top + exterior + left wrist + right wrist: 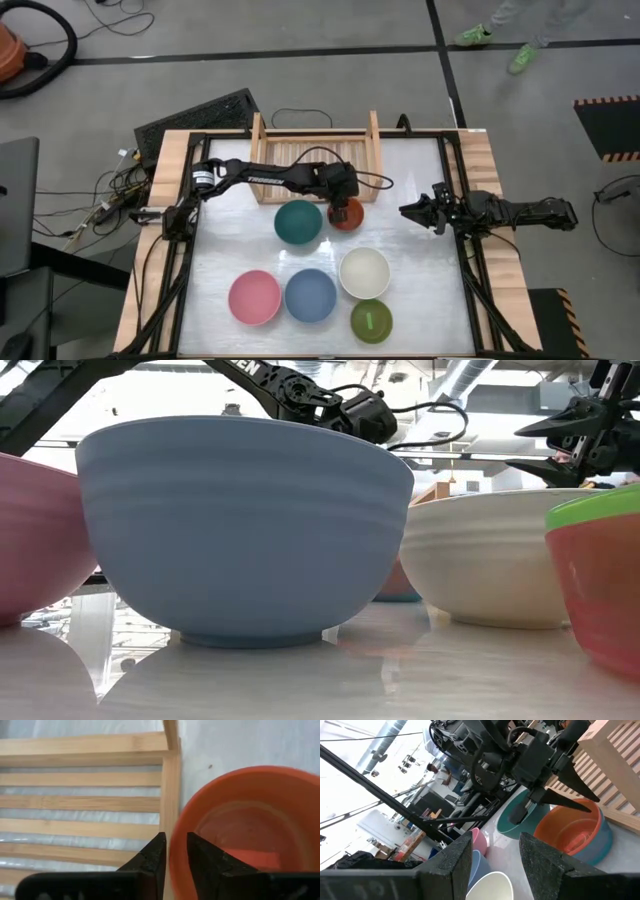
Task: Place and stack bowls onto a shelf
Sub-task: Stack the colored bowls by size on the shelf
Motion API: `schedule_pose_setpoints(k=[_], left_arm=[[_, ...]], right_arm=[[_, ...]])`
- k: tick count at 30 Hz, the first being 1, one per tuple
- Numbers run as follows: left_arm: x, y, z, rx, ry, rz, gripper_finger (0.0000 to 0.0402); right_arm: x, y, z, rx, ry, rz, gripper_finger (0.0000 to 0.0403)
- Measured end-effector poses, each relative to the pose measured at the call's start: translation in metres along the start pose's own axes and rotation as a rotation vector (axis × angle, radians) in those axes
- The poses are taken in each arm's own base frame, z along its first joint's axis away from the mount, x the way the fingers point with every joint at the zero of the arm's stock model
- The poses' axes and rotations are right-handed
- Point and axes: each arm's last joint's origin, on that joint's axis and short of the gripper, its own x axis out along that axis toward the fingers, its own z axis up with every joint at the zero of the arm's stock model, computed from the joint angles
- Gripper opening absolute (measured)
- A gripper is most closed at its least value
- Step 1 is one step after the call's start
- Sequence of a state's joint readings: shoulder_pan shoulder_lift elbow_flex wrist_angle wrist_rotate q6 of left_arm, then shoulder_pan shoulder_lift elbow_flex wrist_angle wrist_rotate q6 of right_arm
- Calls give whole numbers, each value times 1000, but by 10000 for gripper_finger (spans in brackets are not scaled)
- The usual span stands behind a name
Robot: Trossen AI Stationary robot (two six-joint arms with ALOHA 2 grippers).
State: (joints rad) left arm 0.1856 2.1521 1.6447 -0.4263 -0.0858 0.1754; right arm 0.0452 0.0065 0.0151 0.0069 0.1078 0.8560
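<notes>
My left gripper point(343, 202) point(175, 851) is closing on the small red-orange bowl point(348, 215) point(250, 830), just in front of the right upright board of the light wooden shelf point(315, 150) point(80, 805). The teal bowl point(298, 222) stands on the table to its left. Nearer the front stand the pink bowl point(254, 297), the blue bowl point(311, 295) point(245, 520), the cream-white bowl point(364, 273) point(490, 560) and the olive-green bowl point(371, 321). In the low view the olive-green bowl point(595, 508) sits inside a reddish bowl point(600, 595). My right gripper point(408, 211) point(492, 855) waits open at the table's right side. My left gripper is about to grip the red-orange bowl by its rim point(176, 862), on the side next to the shelf. One finger point(205, 855) is inside the bowl and the other point(152, 857) outside. The fingers come from above, pointing down. The bowl's base is on the table.
The shelf's slatted base point(75, 827) shows no bowl in the left wrist view. The shelf's right board point(170, 785) stands right beside the red-orange bowl. Black frame rails point(470, 270) run along the table's sides. A large black box lies beyond the far left corner.
</notes>
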Motion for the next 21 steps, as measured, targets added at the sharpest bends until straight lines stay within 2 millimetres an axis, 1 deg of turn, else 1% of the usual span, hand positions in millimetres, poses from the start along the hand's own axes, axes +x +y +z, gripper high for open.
schedule_pose_setpoints(k=[5,11,17,21], left_arm=[[0,-1,0,13,1,15,42],[0,-1,0,18,2,15,4],[0,-1,0,7,2,17,1],[-4,0,3,-79,19,9,0]], right_arm=[[0,0,0,0,0,0,189],[0,0,0,-1,0,0,189],[0,0,0,-4,0,-1,189],[0,0,0,-3,0,0,189]])
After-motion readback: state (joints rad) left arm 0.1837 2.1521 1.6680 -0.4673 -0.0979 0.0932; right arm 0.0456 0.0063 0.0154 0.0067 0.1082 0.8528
